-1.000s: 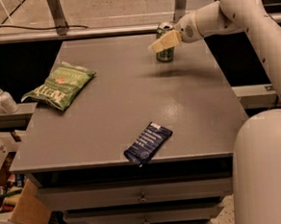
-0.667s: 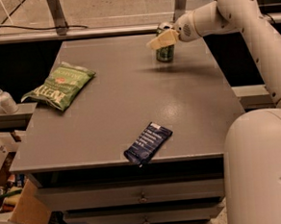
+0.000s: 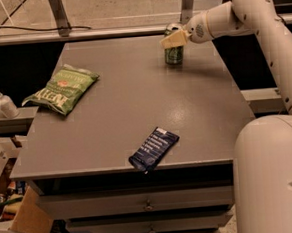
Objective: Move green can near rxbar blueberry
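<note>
Closing on the upper part of the green can (image 3: 174, 56), the gripper (image 3: 173, 38) is near the far edge of the grey table (image 3: 135, 99). The can stands upright, long axis vertical, silver top up. Well apart from the gripper, at the near edge, the rxbar blueberry (image 3: 154, 148) lies flat and slanted. Bar and chip bag (image 3: 61, 89) sit where they did a second ago. A pump bottle (image 3: 4, 103) stands on a side ledge.
</note>
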### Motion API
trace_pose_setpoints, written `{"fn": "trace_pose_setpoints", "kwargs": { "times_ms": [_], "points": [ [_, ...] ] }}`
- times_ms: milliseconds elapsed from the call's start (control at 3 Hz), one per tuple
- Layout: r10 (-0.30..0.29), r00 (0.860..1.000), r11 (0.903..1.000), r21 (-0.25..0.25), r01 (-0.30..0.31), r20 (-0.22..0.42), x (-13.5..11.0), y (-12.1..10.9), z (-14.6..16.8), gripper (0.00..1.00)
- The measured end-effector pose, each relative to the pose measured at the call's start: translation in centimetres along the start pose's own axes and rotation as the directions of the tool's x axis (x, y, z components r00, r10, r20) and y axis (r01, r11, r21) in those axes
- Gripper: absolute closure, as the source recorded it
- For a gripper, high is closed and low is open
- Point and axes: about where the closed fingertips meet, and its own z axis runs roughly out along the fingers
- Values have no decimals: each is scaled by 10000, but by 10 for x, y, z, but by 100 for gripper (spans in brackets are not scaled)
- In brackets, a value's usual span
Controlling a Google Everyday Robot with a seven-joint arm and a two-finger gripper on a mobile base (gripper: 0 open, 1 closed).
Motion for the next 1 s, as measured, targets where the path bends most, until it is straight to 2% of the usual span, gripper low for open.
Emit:
{"fn": "trace_pose_setpoints", "kwargs": {
  "times_ms": [333,667,1000],
  "points": [
    [-267,9993,9989,-382,277,268,-3,9,-25,87],
    [-755,9958,9897,-1180,813,524,-3,33,-59,100],
    [-1392,9881,9625,-2257,1505,653,0,64,-90,100]
  ]
}}
